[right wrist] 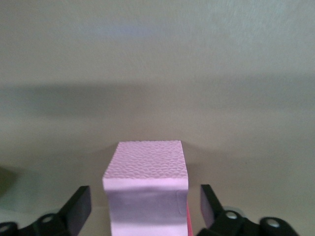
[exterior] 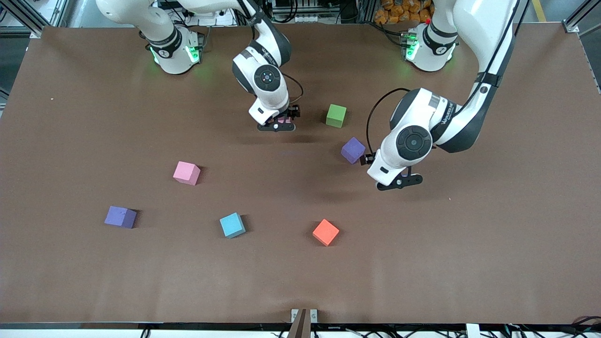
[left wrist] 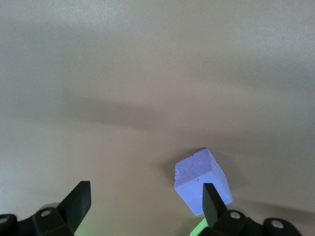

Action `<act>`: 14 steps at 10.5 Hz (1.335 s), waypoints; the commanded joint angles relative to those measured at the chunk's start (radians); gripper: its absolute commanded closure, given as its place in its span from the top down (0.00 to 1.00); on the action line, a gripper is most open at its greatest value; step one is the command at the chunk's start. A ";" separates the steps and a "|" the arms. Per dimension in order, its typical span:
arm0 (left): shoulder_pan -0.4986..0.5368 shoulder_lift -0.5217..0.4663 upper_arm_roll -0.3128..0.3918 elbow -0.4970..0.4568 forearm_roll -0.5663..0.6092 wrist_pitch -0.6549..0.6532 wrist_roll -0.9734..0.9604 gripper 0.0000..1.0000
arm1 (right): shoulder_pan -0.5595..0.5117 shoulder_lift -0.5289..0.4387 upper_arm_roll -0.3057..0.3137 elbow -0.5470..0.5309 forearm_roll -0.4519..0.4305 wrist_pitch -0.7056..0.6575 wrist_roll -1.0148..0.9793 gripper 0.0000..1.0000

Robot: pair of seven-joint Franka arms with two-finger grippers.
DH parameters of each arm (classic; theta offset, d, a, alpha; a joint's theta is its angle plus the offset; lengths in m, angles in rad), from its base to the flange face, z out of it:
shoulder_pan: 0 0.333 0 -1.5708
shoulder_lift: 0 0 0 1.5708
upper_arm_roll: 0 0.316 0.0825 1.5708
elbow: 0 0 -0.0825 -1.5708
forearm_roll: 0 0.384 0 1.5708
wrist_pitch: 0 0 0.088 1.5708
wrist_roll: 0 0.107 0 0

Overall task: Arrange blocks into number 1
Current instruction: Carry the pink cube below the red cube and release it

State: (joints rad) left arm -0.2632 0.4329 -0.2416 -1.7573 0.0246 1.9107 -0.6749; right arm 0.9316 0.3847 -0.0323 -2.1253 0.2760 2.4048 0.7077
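My right gripper [exterior: 277,124] stands open low over the table, its fingers on either side of a pink block [right wrist: 145,196] without touching it. A thin red edge [right wrist: 189,221] shows right against that block; the rest of it is hidden. In the front view only a bit of this pink block [exterior: 283,120] shows. A green block [exterior: 336,115] lies beside it toward the left arm's end. My left gripper [exterior: 399,181] is open, with a purple block [left wrist: 199,177] just outside one finger. A second pink block [exterior: 186,172] lies apart, nearer the front camera.
Another purple cube [exterior: 120,217], a cyan cube [exterior: 232,225] and an orange cube [exterior: 326,232] lie in a loose row nearer the front camera. The brown table [exterior: 469,263] carries nothing else.
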 commanded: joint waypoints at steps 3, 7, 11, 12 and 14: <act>-0.021 -0.026 0.002 -0.030 -0.017 0.022 -0.021 1.00 | -0.175 -0.133 0.000 -0.013 -0.093 -0.022 -0.034 1.00; -0.175 -0.025 0.002 -0.018 -0.018 0.030 -0.205 1.00 | -0.411 -0.122 0.000 0.085 -0.178 -0.027 -0.368 1.00; -0.457 0.022 -0.001 0.021 -0.046 0.089 -0.438 1.00 | -0.585 -0.076 0.005 0.174 -0.176 -0.029 -0.652 1.00; -0.511 0.042 -0.001 0.028 -0.055 0.123 -0.445 1.00 | -0.612 -0.076 0.003 0.174 -0.178 -0.030 -0.684 1.00; -0.603 0.136 -0.001 0.105 -0.052 0.163 -0.477 1.00 | -0.664 -0.078 0.002 0.162 -0.176 -0.111 -0.666 1.00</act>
State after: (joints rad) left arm -0.8184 0.4833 -0.2574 -1.7351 -0.0141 2.0588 -1.1378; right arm 0.3121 0.2978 -0.0465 -1.9755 0.1127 2.3513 0.0405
